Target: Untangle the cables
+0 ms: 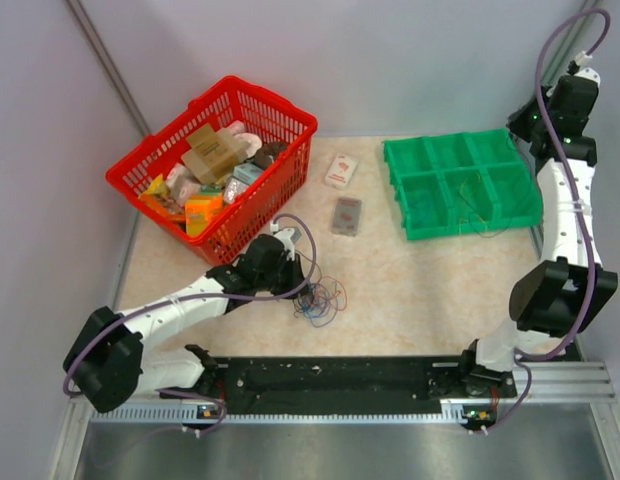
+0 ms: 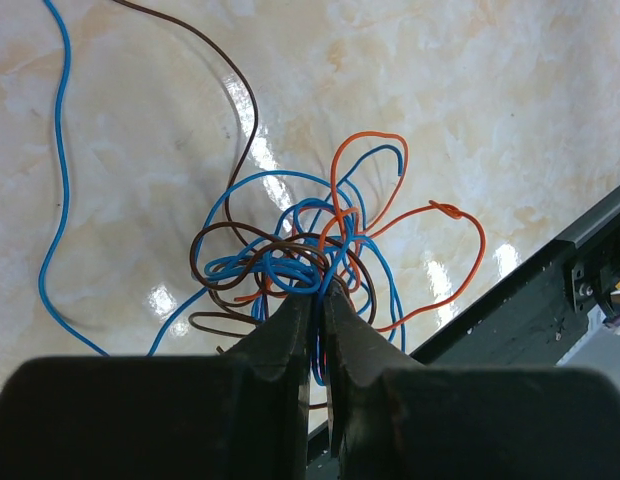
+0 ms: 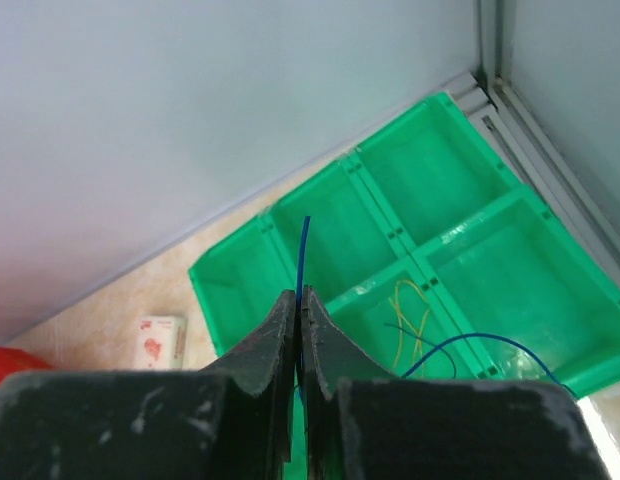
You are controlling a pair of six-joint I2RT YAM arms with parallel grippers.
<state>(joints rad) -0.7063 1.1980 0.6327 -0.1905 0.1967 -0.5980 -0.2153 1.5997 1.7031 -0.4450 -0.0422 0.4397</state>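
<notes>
Right gripper [image 3: 298,298] on blue cable [image 3: 304,250], wrist-only

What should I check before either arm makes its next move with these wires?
1. Left gripper shut on the tangle: ok.
2. Left gripper pinching a single strand: cannot tell, several strands crowd its tips.
3. Tangle loosened: not ok, blue, orange and brown loops are knotted together.
4. Right gripper shut on the blue wire: ok.
5. Blue wire held above the green tray: ok.
</notes>
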